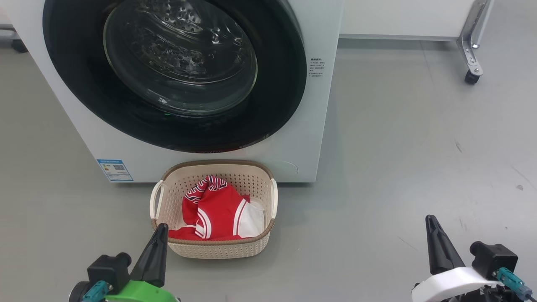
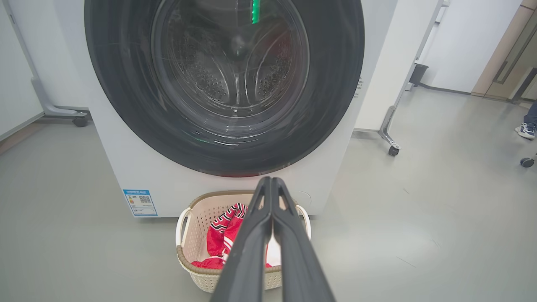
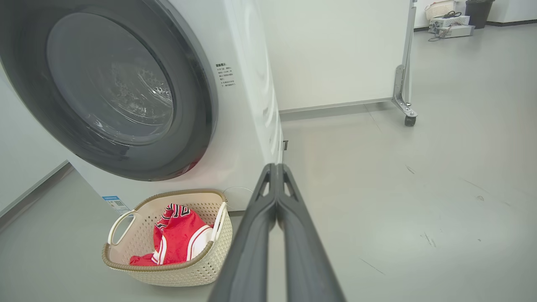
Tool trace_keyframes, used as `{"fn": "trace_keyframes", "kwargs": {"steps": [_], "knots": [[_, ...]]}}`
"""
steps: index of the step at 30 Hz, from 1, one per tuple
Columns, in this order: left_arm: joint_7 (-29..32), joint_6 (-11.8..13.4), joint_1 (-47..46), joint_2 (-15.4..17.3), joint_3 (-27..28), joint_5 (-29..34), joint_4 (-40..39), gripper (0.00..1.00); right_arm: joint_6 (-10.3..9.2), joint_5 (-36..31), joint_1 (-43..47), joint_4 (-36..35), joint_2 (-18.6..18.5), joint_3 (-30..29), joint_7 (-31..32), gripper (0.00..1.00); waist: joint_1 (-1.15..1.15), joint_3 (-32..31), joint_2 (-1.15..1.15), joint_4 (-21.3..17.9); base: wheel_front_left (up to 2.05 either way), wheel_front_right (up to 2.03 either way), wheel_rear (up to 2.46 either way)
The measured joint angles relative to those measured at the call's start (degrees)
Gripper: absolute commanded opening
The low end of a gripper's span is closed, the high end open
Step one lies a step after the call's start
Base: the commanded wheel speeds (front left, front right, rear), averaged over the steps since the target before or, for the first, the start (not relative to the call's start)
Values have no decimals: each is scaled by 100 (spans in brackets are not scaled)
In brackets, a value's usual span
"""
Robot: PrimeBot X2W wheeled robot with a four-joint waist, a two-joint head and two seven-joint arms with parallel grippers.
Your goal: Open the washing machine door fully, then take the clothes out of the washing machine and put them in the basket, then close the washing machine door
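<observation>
Washing machine door (image 1: pixel 180 63) shut; clothes (image 1: pixel 218 209) in basket (image 1: pixel 218 249), parked right below for short drop; left hand (image 1: pixel 161 228), right hand (image 1: pixel 430 220) pinched together, empty.

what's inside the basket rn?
Red clothes with white stripes and a white panel lie bunched in the basket. Anything under the fabric, and most of the basket floor, is covered and can't be seen.

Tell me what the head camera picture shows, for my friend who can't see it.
A cream basket holding red-and-white clothes sits on the grey floor before a white washing machine whose round black-rimmed door is shut. The left gripper and right gripper, both shut, point up from the bottom corners.
</observation>
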Motion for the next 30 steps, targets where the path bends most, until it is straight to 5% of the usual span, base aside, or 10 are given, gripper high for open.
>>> {"fn": "trace_keyframes", "kwargs": {"steps": [30], "knots": [[480,-179,-20,-113,594,-2136,140,0,212,2268,-231,179,96,-443,567,0,0,11,0,-146,0,0,0]]}}
